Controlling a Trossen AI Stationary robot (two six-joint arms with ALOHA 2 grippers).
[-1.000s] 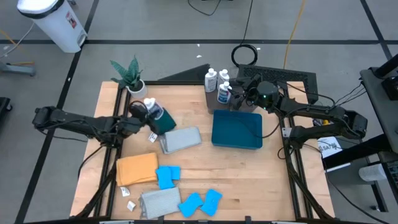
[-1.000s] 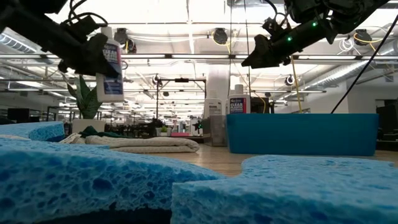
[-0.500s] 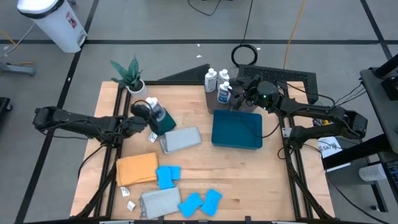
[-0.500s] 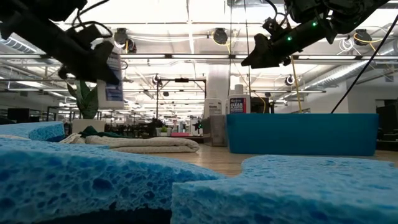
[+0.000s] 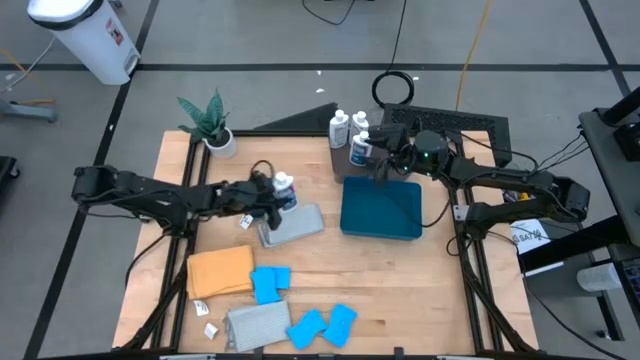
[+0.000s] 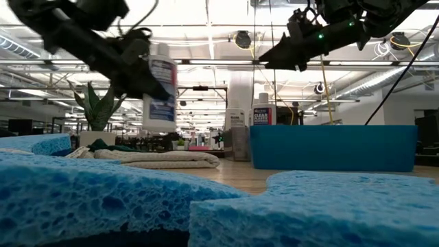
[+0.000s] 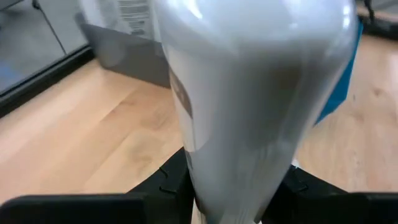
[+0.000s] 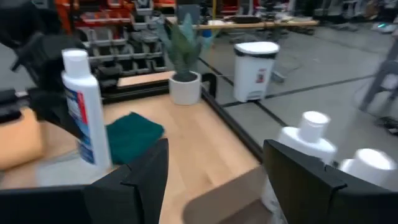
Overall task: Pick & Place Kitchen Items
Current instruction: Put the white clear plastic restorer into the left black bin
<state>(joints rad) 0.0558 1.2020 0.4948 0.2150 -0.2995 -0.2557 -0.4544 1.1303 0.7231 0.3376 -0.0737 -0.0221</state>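
Bottle first: from above, the white bottle (image 5: 284, 187) is carried in your left end effector (image 5: 268, 190), lifted over the far edge of the grey cloth (image 5: 293, 224), between the dark green cloth (image 5: 262, 203) and the blue bin (image 5: 381, 209). Judge it light, rigid plastic with a smooth, somewhat slippery wall, so hold it across the body below the shoulder, not by the cap. Three more bottles (image 5: 352, 135) stand together on the desk (image 5: 440, 290) behind the bin, right under your right end effector (image 5: 383, 160), which hovers there carrying nothing; an orange cloth (image 5: 221, 271), blue sponges (image 5: 270, 283) and a second grey cloth (image 5: 256, 325) lie toward the front, and the potted plant (image 5: 212, 126) sits at the far left corner. In the low view the bottle (image 6: 161, 86) hangs upright, well clear of the desk, with the folded cloths (image 6: 158, 159) beneath it and the bin wall (image 6: 333, 147) to the side; that wall is what you must clear if the bin is the goal. The left wrist view is filled by the bottle (image 7: 249, 93), and the dark fingers (image 7: 165, 180) are closed against both sides of its lower body. The right wrist view shows that arm's fingers (image 8: 140, 177) spread wide with nothing between them, two bottle caps (image 8: 314, 124) close by, and the carried bottle (image 8: 84, 109) farther off.
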